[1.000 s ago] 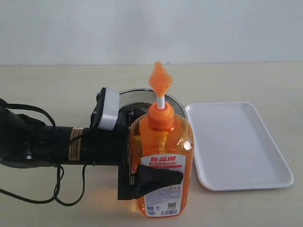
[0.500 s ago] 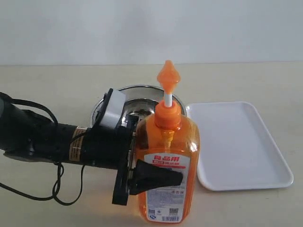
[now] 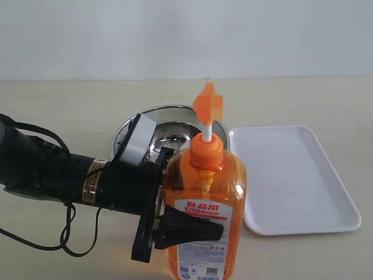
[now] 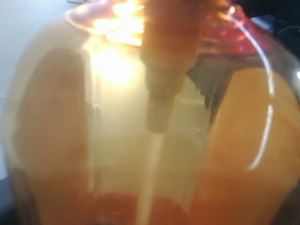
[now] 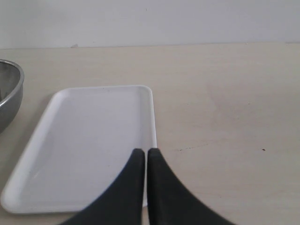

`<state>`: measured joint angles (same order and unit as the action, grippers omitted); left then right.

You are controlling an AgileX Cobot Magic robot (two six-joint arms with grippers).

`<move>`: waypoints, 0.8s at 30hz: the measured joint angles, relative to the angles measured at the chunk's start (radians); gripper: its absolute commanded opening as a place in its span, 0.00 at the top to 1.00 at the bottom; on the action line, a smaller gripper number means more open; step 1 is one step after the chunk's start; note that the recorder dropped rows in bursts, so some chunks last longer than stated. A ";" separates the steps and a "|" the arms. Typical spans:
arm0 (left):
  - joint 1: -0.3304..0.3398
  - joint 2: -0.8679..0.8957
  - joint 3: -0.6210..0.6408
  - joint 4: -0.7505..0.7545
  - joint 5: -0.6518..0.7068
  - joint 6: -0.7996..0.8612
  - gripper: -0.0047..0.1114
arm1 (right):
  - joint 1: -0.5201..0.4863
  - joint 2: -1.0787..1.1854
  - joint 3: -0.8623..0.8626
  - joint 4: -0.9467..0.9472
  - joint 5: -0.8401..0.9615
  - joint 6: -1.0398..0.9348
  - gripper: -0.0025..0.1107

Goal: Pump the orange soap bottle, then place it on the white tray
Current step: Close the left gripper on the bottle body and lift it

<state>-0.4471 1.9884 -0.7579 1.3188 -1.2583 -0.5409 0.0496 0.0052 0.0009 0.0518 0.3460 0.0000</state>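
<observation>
Between left jaws stands the orange soap bottle [image 3: 217,182].

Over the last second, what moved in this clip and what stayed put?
The left end effector, now shut on the orange soap bottle, carried it slightly right and nearer the camera. Its base now runs off the bottom of the exterior view, and more of the steel bowl behind shows. The white tray has not moved, and the bottle is not on it yet.

Orange soap bottle [image 3: 207,182] nearer, slightly rightward.
</observation>
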 measured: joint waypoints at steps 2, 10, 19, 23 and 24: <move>0.000 0.000 0.000 0.000 0.000 0.000 0.92 | 0.000 0.000 0.000 0.000 0.000 0.000 0.98; 0.000 0.000 0.000 0.000 0.000 0.000 0.92 | 0.000 0.000 0.000 0.000 0.000 0.000 0.98; 0.000 0.000 0.000 -0.031 0.002 -0.016 0.92 | 0.000 0.000 0.000 -0.015 0.000 0.000 0.98; 0.000 0.000 0.000 -0.032 0.002 -0.016 0.92 | 0.000 0.000 0.000 -0.024 -0.014 0.000 0.98; 0.000 0.000 0.000 -0.032 0.002 -0.016 0.92 | 0.000 0.000 0.000 -0.026 -0.026 0.000 0.98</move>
<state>-0.4471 1.9884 -0.7579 1.2865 -1.2562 -0.5571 0.0496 0.0052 0.0009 0.0256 0.3204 0.0000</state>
